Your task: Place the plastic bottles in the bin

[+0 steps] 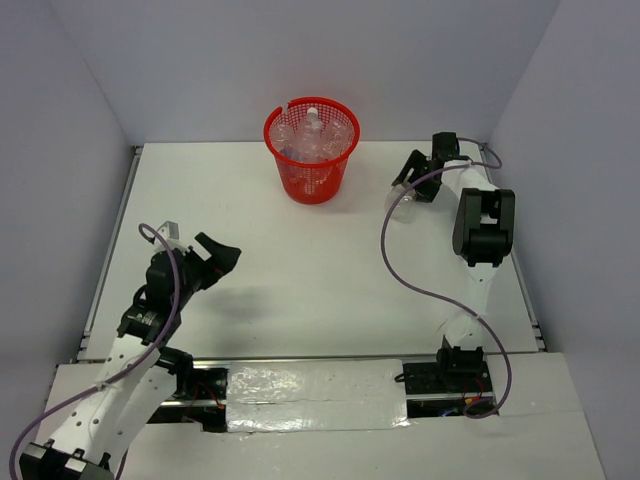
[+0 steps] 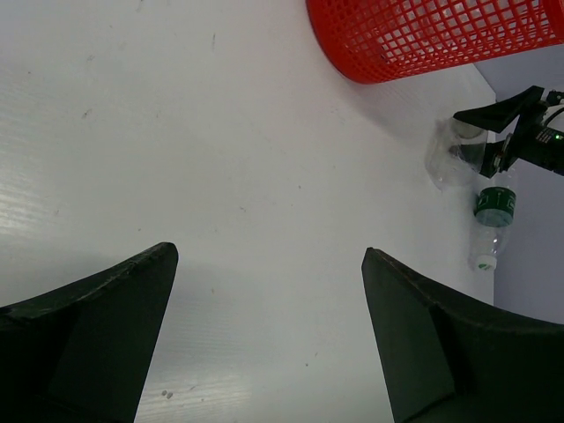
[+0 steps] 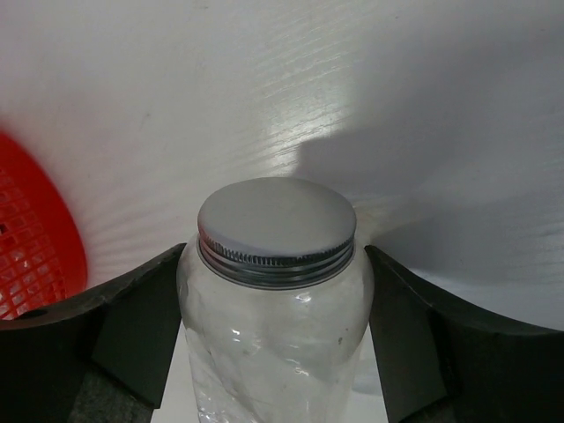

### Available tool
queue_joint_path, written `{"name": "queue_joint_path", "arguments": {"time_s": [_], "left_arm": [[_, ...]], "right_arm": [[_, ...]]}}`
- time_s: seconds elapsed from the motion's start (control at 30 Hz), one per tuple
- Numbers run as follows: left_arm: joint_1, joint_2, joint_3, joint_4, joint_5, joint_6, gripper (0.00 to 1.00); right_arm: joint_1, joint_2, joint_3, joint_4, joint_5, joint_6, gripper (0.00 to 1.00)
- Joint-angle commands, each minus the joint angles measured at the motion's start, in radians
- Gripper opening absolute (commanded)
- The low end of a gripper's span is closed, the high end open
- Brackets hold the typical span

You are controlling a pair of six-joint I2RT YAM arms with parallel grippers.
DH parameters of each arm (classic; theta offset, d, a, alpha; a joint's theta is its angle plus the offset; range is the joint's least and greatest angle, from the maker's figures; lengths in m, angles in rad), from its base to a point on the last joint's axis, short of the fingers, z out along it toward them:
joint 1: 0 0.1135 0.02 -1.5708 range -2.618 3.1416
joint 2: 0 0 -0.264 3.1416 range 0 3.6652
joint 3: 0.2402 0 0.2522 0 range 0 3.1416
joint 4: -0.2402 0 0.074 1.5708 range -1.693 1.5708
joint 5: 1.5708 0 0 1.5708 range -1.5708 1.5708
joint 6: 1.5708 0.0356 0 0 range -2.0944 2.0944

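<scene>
**Right arm clamps a bottle beside the bin**

Right up close, a clear bottle [image 3: 275, 308] with a pale screw cap fills the view. The right gripper [image 1: 413, 178] has its fingers [image 3: 132, 317] pressed against both sides of it (no gap showing). That puts it right of the bin [image 1: 315, 180], apart from the red mesh. A green-labelled bottle [image 2: 493, 211] sits just beyond, farther from the bin. Inside the bin, several bottles [image 1: 312, 135] are piled. The left gripper [image 2: 269, 254] hangs wide open and empty, well off to the bin's near left.
</scene>
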Motion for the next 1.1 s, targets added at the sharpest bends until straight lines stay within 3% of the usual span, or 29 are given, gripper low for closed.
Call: {"name": "queue_joint_path", "arguments": {"time_s": [0.0, 0.1, 0.2, 0.43, 0.63, 0.87, 1.07], "left_arm": [[0.005, -0.015, 0.026, 0.055, 0.004, -0.002, 0.99], [0.005, -0.027, 0.024, 0.051, -0.001, 0.004, 0.99], [0.005, -0.041, 0.021, 0.046, -0.002, 0.008, 0.99], [0.005, -0.056, -0.025, 0.070, 0.002, 0.005, 0.99], [0.005, -0.039, -0.039, 0.104, 0.011, 0.021, 0.99], [0.005, -0.052, -0.035, 0.083, 0.011, 0.031, 0.99], [0.005, -0.128, -0.049, 0.031, 0.001, 0.013, 0.99]], "right_arm": [[-0.001, -0.047, -0.024, 0.014, -0.040, -0.013, 0.72], [-0.001, -0.090, -0.049, 0.023, -0.070, -0.034, 0.43], [0.001, -0.165, -0.076, 0.040, -0.118, -0.060, 0.27], [0.054, -0.447, -0.032, 0.074, -0.288, -0.348, 0.11], [0.255, -0.557, 0.109, 0.131, -0.246, -0.499, 0.08], [0.416, -0.373, 0.418, 0.126, -0.181, -0.527, 0.09], [0.472, -0.267, 0.425, 0.276, -0.095, -0.508, 0.15]]}}
